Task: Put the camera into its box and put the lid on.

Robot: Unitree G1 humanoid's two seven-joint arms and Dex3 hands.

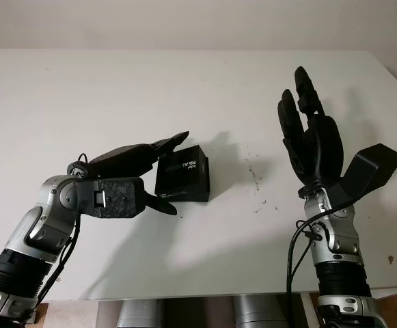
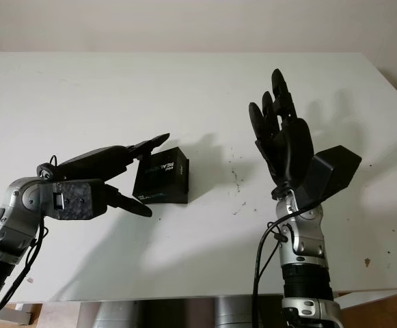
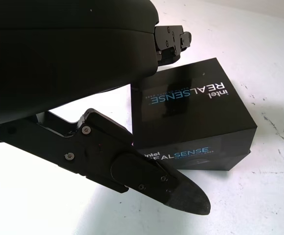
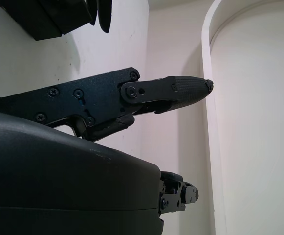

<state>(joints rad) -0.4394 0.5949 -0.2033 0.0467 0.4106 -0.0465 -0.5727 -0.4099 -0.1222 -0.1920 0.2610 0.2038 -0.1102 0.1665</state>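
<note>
With the lidded black RealSense box (image 1: 182,174) sitting closed on the white table (image 1: 116,96), the left hand (image 1: 133,179), released and empty, flanks it, while the right hand (image 1: 311,133) hovers open, well apart; press the lid evenly.

Box (image 1: 183,173) on table (image 1: 116,96), between left hand (image 1: 133,181) and right hand (image 1: 311,137).

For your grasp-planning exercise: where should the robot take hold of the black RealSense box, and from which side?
Probably across its two opposite side walls, approached from the robot's left. The box lies flat and closed, and the open left hand already brackets its left edge. The open right hand is raised, well away.
</note>
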